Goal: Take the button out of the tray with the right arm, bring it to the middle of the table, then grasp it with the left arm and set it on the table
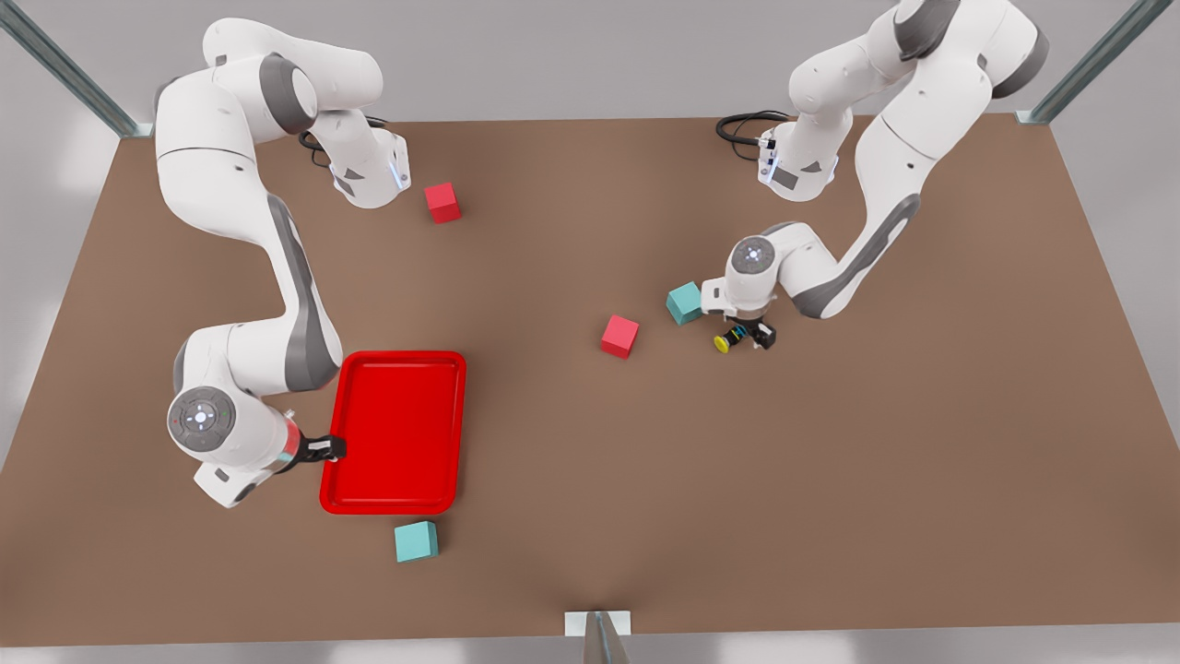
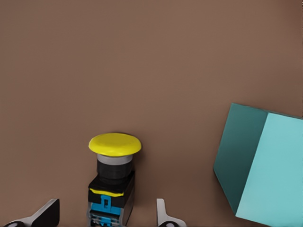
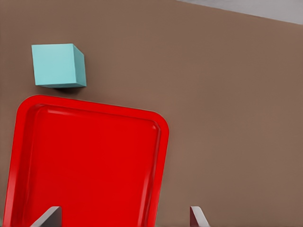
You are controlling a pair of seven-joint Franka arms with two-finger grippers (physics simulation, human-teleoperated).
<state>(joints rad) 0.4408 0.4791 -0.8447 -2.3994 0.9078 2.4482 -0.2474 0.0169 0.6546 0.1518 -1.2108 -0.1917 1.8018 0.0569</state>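
Yellow-capped button (image 2: 112, 182) lies on the desk (image 1: 590, 480) between your left gripper's (image 1: 749, 334) open jaws, cap pointing away; right gripper (image 1: 330, 449) waits open-jawed over the tray's (image 1: 398, 426) edge.

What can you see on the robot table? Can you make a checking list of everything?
Surface: the table is plain brown, with no marks seen.
Job's things: the button lies on its side between the left pincer's fingers; the tray is red and has nothing in it.
Clutter: two red cubes and two teal cubes sit on the table.
Grippers: the left pincer is open, fingers on either side of the button with a gap showing; the right pincer is open at the tray's edge, holding nothing.
Cables: black loops near the arm bases.
Surroundings: grey metal frame posts at the corners.
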